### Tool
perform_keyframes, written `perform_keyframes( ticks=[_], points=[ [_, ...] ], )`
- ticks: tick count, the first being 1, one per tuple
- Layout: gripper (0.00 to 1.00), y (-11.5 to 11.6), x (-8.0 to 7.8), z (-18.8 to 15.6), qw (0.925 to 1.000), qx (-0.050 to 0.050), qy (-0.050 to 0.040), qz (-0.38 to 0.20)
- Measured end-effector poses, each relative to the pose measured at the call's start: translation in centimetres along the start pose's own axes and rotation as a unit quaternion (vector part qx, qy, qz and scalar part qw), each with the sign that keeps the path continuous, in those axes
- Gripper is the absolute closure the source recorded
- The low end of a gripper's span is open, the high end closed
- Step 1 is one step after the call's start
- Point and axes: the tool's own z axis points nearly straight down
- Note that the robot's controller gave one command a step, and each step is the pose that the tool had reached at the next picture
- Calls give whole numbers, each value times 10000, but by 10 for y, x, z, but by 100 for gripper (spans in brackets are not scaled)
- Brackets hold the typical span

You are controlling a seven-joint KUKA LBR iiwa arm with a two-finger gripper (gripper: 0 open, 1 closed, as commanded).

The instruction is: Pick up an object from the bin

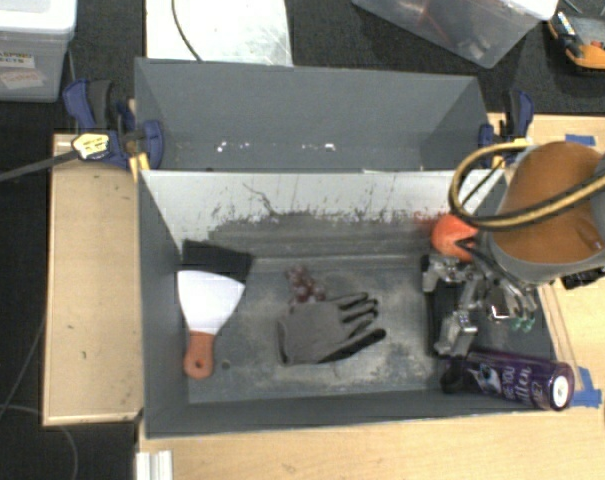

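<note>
In the bin [302, 118] we find a brush [210, 303] at left, a glove [327, 330] mid-floor with a small clump [304, 281] just behind it, and at right a ball [450, 234] far, a can [507, 378] near, the gripper [452, 338] between.

Robotics lab: a cable-draped arm [547, 213] leans over a grey metal bin [282, 118]. Beyond the bin's far edge, plastic storage boxes [442, 8], a sheet of paper [232, 18] and trailing cables [22, 170] crowd the dark work surface.
</note>
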Motion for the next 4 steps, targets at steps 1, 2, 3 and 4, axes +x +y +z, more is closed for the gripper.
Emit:
perform_keyframes(
  ticks=[1, 2, 3, 4],
  points=[
    [0, 0, -2, -4, 10000, 7, -38, -33],
    [0, 79, 5, 65, 9700, 6, -41, -2429],
    [0, 116, 17, 35, 9961, 13, -61, -880],
    [0, 85, 43, 36, 9924, 4, -49, -1229]
  ],
)
